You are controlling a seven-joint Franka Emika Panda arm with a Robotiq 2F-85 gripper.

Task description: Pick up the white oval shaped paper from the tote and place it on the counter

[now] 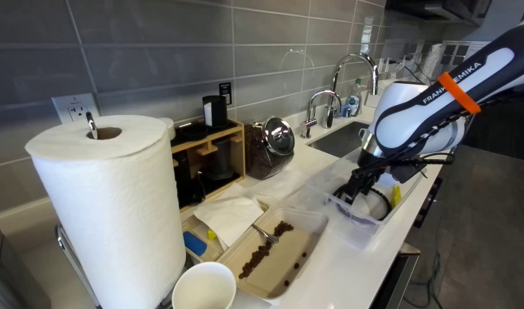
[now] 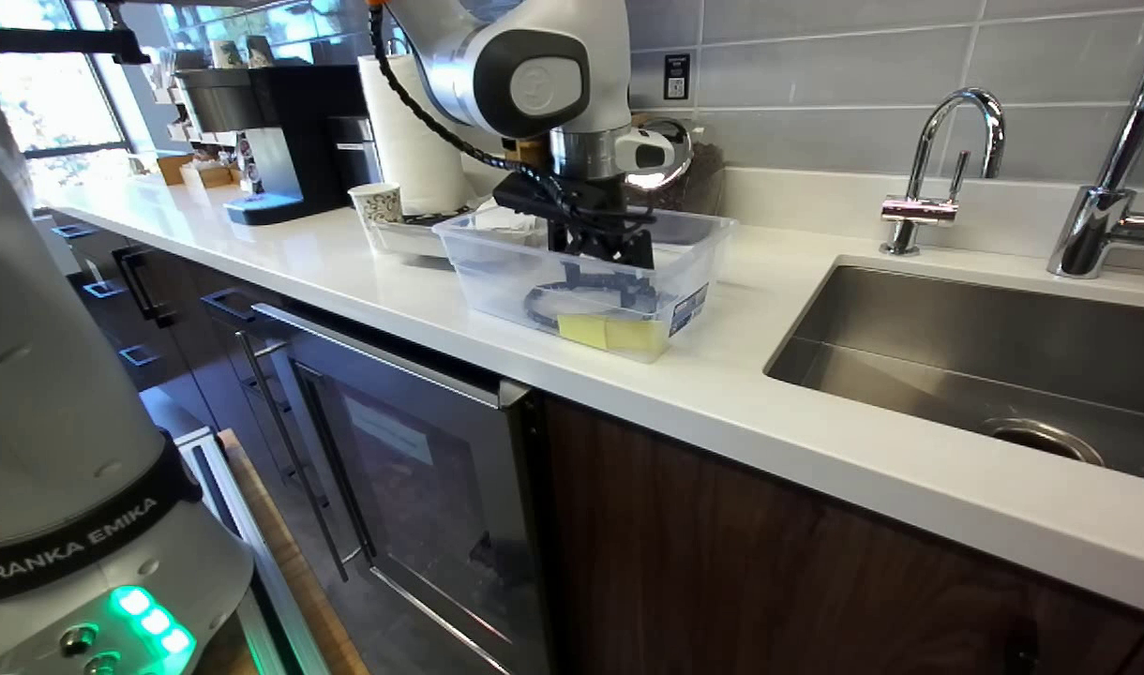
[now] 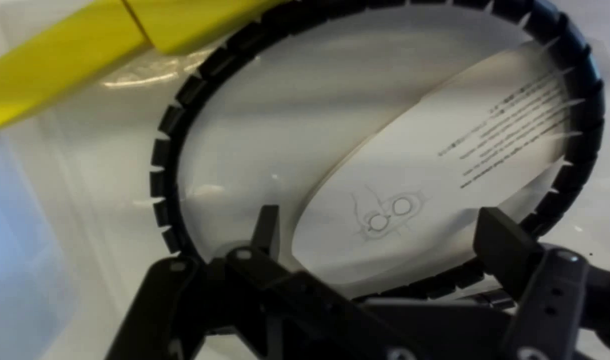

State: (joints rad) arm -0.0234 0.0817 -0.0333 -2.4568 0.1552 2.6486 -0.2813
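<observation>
"Straddling, as the wrist view shows it, the near end of the white, oval, printed paper sheet [image 3: 415, 155], my black two-fingered pincer [image 3: 378, 220] stands with its fingers well apart, nothing clasped between them. The sheet lies in the transparent, rectangular plastic tote [image 2: 492, 277]."

"Why reach for that end?"

"Note the black, ridged, flexible-looking loop [image 3: 173, 160]: it crosses over the sheet's far end, whereas the near end appears to lie inside it. I judge the pose meant to close across the part that nothing overlies."

"And the materials?"

"Matte paper, with a thin edge along its long side, slanting rows of dark print and a line drawing holding two small circles. Flat on smooth plastic, it offers me little to pinch; I expect sliding or buckling, and the loop might ride up with it."

"The angular, bright-yellow object [image 3: 65, 65]?"

"Beside the loop, away from the pincer. The glossy white tabletop [image 2: 722, 361] carries the tote and is to receive the sheet; that placing is not yet done."
</observation>
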